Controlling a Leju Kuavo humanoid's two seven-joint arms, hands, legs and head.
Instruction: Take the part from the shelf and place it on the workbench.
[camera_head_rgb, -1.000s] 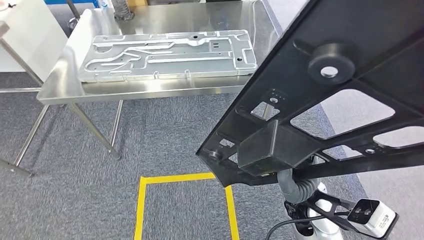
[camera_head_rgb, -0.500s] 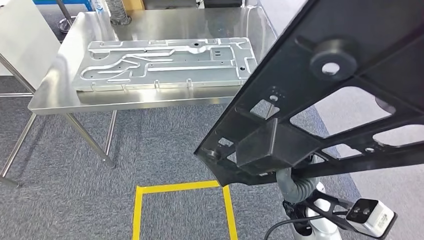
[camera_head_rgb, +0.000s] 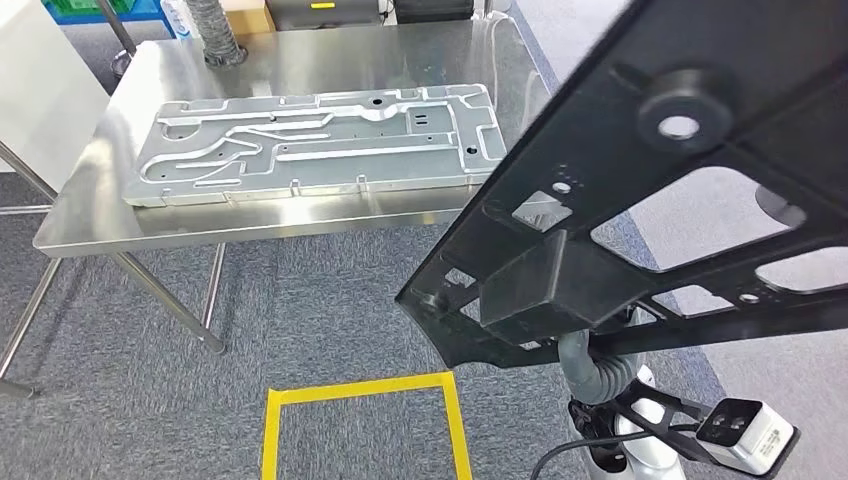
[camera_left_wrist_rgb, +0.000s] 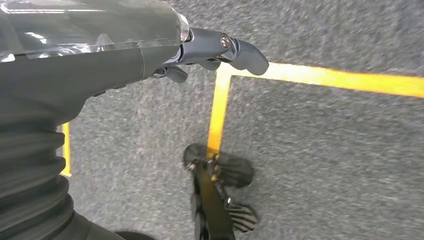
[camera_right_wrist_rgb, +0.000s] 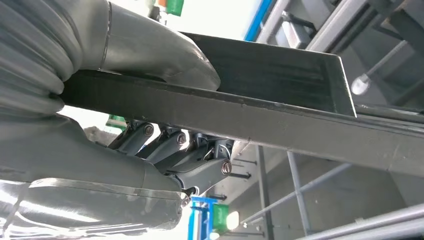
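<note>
Part: we see the black frame part (camera_head_rgb: 650, 200) tilted, up near the head cam, over the carpet, beside the workbench (camera_head_rgb: 80, 225).
R hand (camera_right_wrist_rgb: 165, 125): thumb above, fingers below, clamped on the part's edge.
L hand (camera_left_wrist_rgb: 215, 50): fingers curled in, holding nothing (over yellow floor tape (camera_left_wrist_rgb: 220, 107)).
Workbench: carries a silver plate (camera_head_rgb: 320, 140).
</note>
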